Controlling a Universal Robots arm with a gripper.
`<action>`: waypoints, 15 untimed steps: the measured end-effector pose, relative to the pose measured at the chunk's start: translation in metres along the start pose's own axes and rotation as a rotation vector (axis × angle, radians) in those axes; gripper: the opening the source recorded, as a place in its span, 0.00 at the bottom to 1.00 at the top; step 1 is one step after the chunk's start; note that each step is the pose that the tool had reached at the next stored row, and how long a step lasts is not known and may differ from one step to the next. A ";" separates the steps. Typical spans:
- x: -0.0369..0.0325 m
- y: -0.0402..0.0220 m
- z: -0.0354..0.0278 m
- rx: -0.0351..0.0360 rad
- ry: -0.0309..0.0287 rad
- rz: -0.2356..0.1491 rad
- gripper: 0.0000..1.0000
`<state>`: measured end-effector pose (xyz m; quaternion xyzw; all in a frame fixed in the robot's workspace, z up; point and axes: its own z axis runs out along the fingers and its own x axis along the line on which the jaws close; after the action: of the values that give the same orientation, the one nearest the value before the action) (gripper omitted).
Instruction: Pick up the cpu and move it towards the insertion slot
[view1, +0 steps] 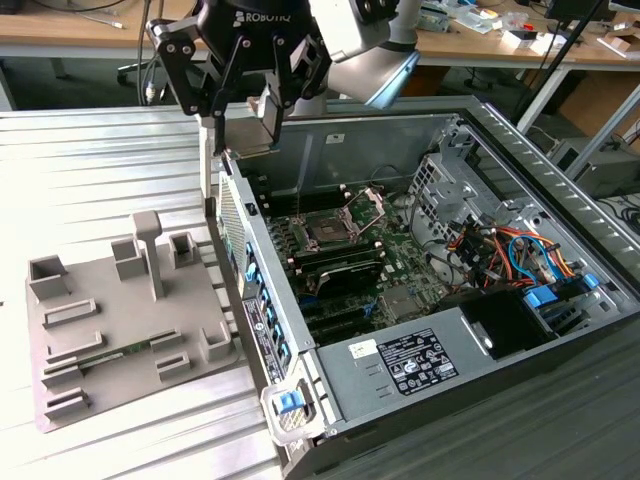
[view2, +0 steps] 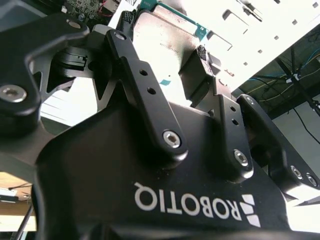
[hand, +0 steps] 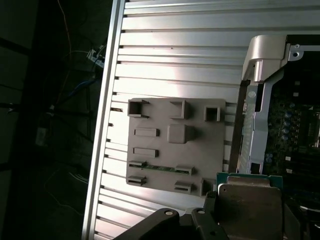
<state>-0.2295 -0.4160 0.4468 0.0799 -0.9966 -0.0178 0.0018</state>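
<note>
CPU (view2: 162, 47) is being gripped on two opposite edges by the gripper (view1: 262, 118), whose fingers (view2: 202, 55) are clenching it from either side, so its silvery face is showing in the gap between them. In the second wrist view a thin green rim is peeking out past the fingertips. In the exterior view the CPU (view1: 268, 110) is hanging in the air, roughly flat, just above the computer case (view1: 560, 330), over the case wall on the exterior view's left. Inside the case, the insertion slot (view1: 328, 233) is lying open on the motherboard, well apart from the CPU, with its silver bracket (view1: 366, 204) standing raised beside it. Outside the case, on the exterior view's left, the grey fixture plate (view1: 120, 320) is resting on the ribbed metal table (view1: 100, 170). In the first wrist view the CPU (hand: 250, 202) is hovering over the case wall, near the fixture plate (hand: 170, 145).
</note>
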 end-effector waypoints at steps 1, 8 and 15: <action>-0.0005 -0.0001 0.0001 0.0000 0.0000 0.000 0.55; -0.0033 -0.0005 0.0004 0.0000 0.0000 0.000 0.55; -0.0061 -0.0010 0.0009 -0.0001 -0.0001 0.000 0.55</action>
<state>-0.2233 -0.4160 0.4458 0.0799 -0.9966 -0.0178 0.0018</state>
